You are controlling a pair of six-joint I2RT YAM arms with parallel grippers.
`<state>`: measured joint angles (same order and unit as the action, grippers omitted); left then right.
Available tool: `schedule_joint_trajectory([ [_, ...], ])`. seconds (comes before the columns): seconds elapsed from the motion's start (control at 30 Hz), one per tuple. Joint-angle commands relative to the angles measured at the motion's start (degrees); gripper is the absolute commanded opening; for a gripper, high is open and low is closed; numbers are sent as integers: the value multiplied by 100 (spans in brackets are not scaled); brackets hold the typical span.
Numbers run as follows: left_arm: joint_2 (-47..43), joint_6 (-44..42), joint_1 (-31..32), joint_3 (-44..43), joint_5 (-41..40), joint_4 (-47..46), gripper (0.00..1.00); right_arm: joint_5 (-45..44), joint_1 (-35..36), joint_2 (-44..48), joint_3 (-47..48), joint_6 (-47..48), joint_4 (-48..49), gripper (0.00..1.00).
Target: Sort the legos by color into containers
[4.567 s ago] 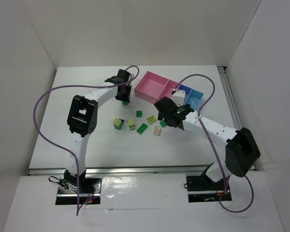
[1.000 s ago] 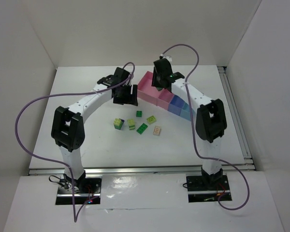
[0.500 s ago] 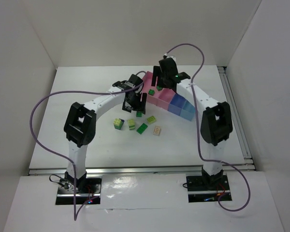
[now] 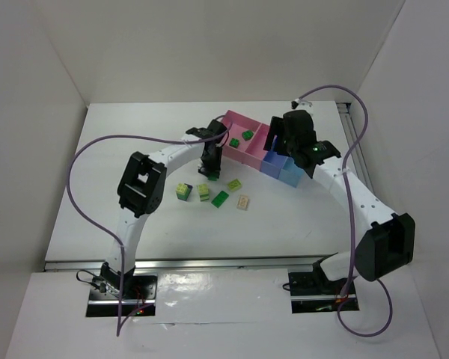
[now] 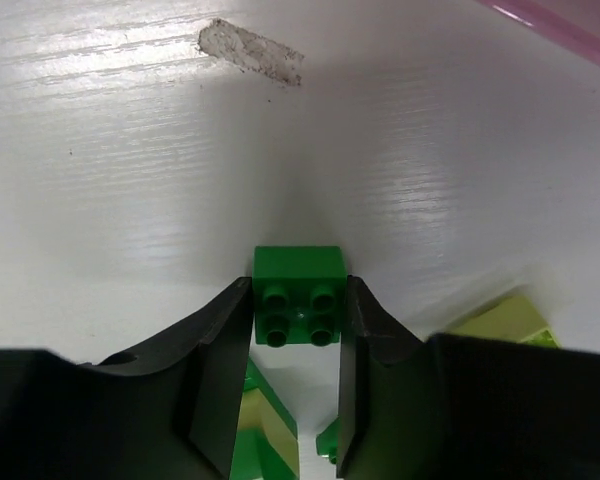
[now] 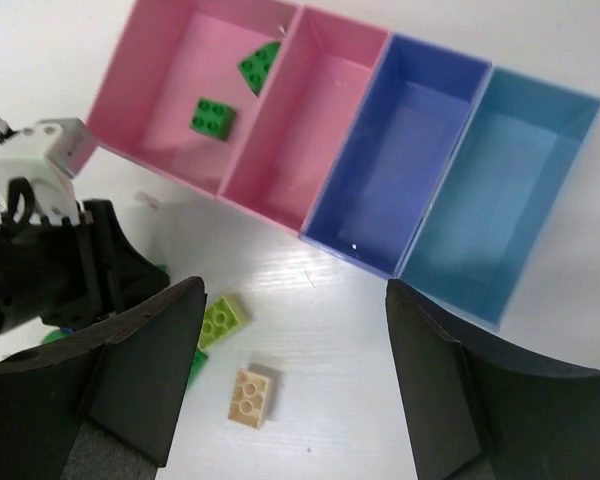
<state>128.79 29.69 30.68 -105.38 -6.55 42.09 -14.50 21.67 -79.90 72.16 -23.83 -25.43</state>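
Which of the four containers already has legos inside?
The outer pink container, at the row's end: two green legos lie in it. The other three hold none.

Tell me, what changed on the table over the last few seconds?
The left gripper swung in and closed on a small green brick on the table. The right gripper dropped a green brick into the end pink bin, then swung right, open. The other loose bricks stayed put.
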Motion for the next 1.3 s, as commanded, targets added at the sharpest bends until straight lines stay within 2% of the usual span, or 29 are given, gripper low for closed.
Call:
schedule_joint_trajectory([
  [0.0, 85, 124, -9, -124, -75, 133, 44, -88, -23, 281, -219, -113, -146, 80],
  [0.03, 32, 177, -9, -62, -75, 133, 27, -88, -23, 282, -220, -113, -146, 80],
  [0.13, -370, 239, -9, 79, -373, 81, 19, -88, -23, 282, -220, -113, -208, 80],
  [0.23, -661, 177, -9, -113, -453, 133, 19, -88, -23, 282, -167, -113, -208, 80],
  [0.4, -935, 124, -61, -974, -313, 248, 19, -26, -23, 335, -167, -113, -208, 80],
  [0.63, 118, 72, -220, -2836, 39, 248, 21, 141, -23, 650, -448, -112, -603, 81],
  [0.67, 450, 72, -298, -3056, 109, 248, 29, 141, -23, 799, -448, -113, -656, 81],
  [0.7, 602, 72, -299, -3432, 205, 160, 42, 141, -23, 870, -527, -113, -656, 81],
  [0.77, 805, 72, -352, -3699, 513, 11, 70, 141, 30, 1072, -676, -235, -797, 81],
  [0.8, 805, 72, -352, -3752, 714, -181, 88, 80, 30, 1142, -781, -236, -866, 81],
  [0.87, 640, 19, -352, -3595, 847, -393, 93, 79, 30, 1248, -896, -358, -919, 81],
  [0.93, 157, -42, -352, -3148, 848, -595, 93, 79, 83, 1328, -1133, -411, -920, 81],
  [1.03, -562, -183, -352, -2480, 655, -596, 87, 149, 135, 1380, -1405, -525, -797, 81],
  [1.07, -775, -235, -352, -2243, 655, -596, 83, 202, 136, 1380, -1459, -526, -718, 81],
  [1.17, -1564, -594, -151, -1031, 418, -666, 75, 202, 267, 1266, -1530, -578, -586, 81],
  [1.2, -1742, -657, -63, -697, 322, -667, 69, 202, 337, 1197, -1530, -578, -534, 81],
  [1.23, -1891, -710, 8, -42, 321, -667, 67, 254, 390, 1126, -1582, -578, -533, 81],
  [1.27, -2032, -771, 78, 261, 321, -667, 67, 255, 478, 1126, -1582, -578, -481, 81],
])
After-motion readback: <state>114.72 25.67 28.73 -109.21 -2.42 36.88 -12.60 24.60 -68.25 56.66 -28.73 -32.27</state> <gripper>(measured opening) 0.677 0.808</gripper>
